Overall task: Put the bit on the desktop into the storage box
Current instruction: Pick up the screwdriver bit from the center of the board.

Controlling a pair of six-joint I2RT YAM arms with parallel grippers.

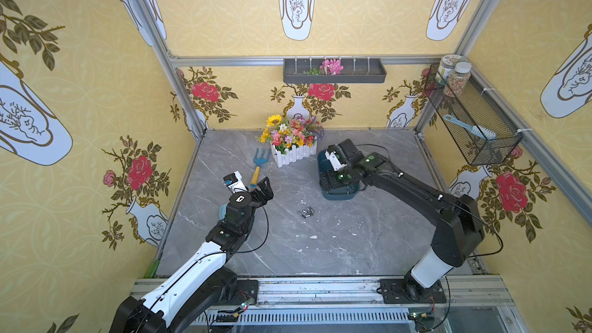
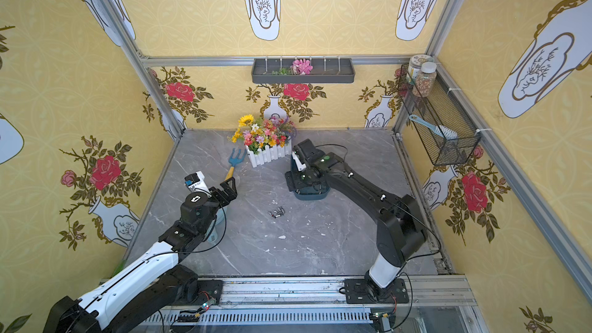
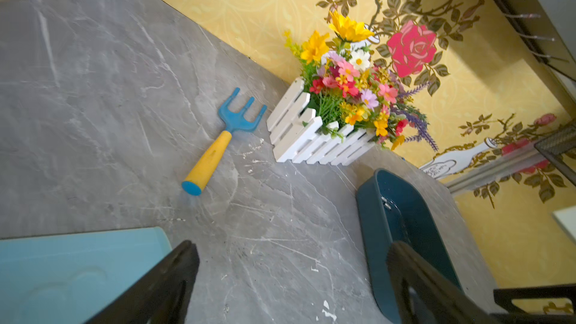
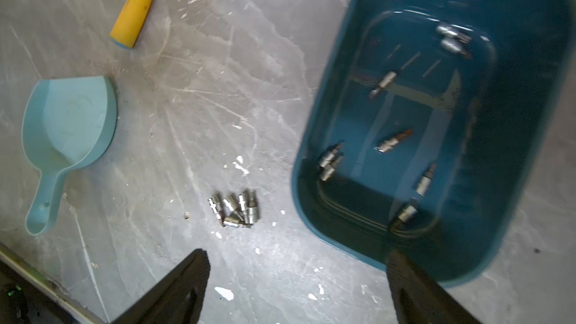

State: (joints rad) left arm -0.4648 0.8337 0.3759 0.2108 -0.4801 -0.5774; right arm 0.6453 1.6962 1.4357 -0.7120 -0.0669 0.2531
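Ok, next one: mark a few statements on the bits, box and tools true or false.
1. Some bits lie loose on the desktop. True.
2. The box is empty. False: several bits lie in it.
3. The right tool grips a bit. False: its jaws stand open, nothing between them.
4. The left tool is open. True.
5. The scoop sits in the box. False: it lies on the desktop.
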